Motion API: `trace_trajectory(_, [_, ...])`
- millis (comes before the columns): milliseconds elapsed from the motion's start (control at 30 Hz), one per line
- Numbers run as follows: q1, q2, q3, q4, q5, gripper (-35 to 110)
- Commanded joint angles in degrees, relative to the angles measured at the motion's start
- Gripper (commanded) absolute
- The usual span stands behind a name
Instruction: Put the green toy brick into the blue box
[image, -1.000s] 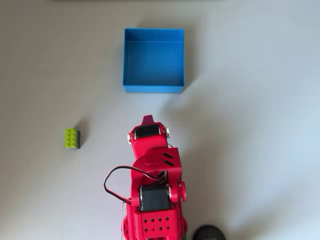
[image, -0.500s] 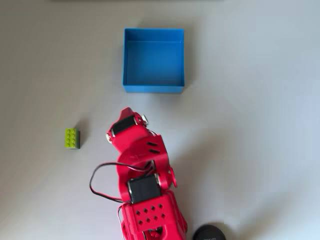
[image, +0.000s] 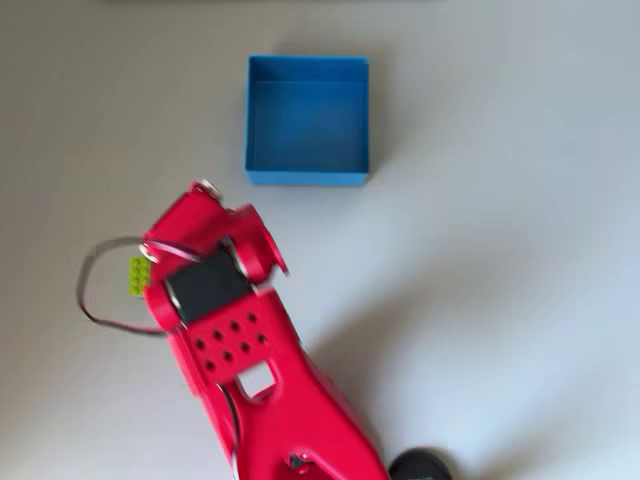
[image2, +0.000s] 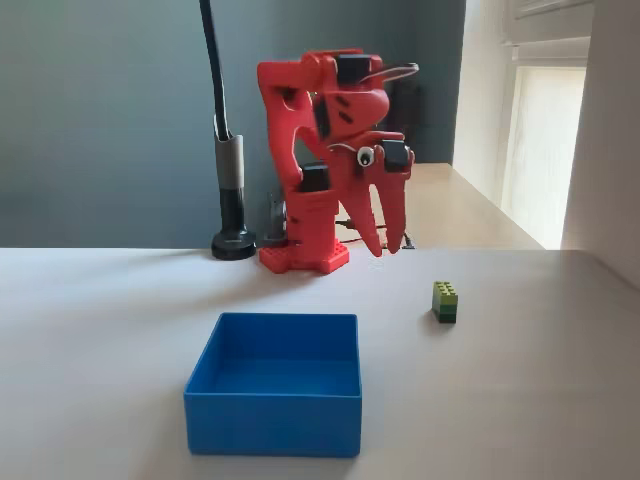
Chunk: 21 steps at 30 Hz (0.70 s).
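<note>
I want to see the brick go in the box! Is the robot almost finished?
Not yet. Nothing looks done: the square bright blue open box is empty, and the small lime-green studded plastic brick sits on the pale table. In hand: the red gripper hangs open, raised above the table, holding nothing. Left: lower onto the brick, grasp it, carry it over and drop it in.

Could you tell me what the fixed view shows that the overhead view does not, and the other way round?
The fixed view alone shows the gripper from the side, fingers apart and hanging above the table, not touching the green toy brick, plus a black lamp post beside the arm's base. The overhead view alone looks straight into the blue box, whose floor is bare, and has the arm covering part of the brick. Both show the brick out on the table, apart from the box.
</note>
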<state>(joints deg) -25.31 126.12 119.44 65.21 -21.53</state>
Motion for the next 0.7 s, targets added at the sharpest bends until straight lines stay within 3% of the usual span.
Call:
trace_trajectory(0, [-3.1, -5.4, -13.4, 8.0, -7.6, 18])
trace_trajectory(267, [-6.1, -12.3, -18.8, 17.1, -21.5, 25])
trace_trajectory(667, [-12.3, -21.0, -17.3, 17.4, -27.4, 30])
